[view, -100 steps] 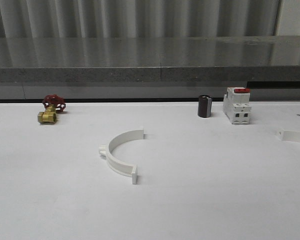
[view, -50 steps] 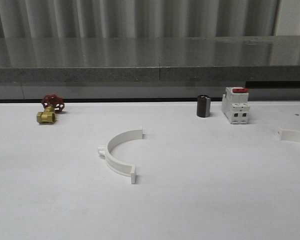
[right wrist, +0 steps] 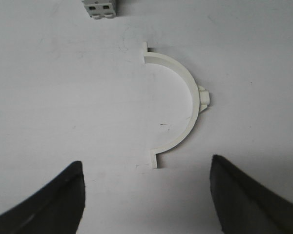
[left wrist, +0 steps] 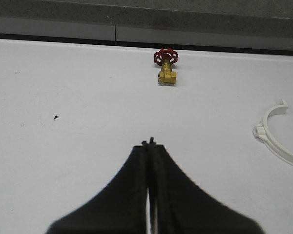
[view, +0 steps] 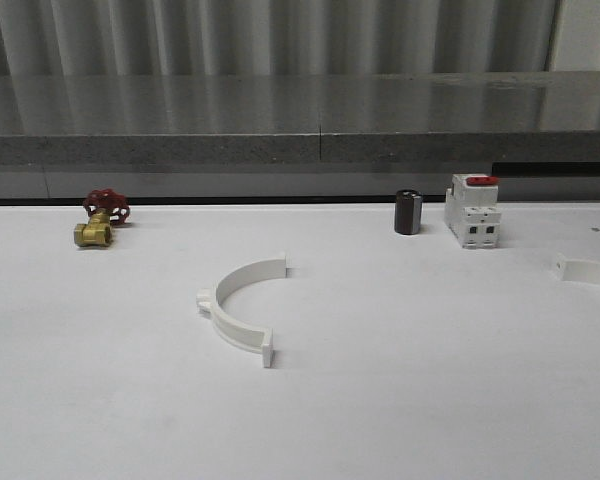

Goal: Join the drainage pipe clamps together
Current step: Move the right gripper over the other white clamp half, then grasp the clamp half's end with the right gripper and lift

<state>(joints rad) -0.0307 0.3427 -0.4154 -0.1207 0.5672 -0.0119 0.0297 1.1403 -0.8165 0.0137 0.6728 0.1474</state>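
One white half-ring drainage pipe clamp (view: 238, 308) lies flat mid-table, its open side to the right; the left wrist view catches part of it (left wrist: 276, 136). The other clamp (view: 590, 271) lies at the table's right edge, cut off by the frame. The right wrist view holds that second clamp (right wrist: 185, 105) whole, flat on the table just beyond my right gripper (right wrist: 146, 173), which stands wide open over bare table. My left gripper (left wrist: 150, 144) is shut with nothing in it, above bare table short of the brass valve.
A brass valve with a red handwheel (view: 100, 222) sits at the back left. A dark cylinder (view: 408, 212) and a white breaker with a red switch (view: 474, 211) stand at the back right. A grey ledge (view: 300, 150) borders the table's far side.
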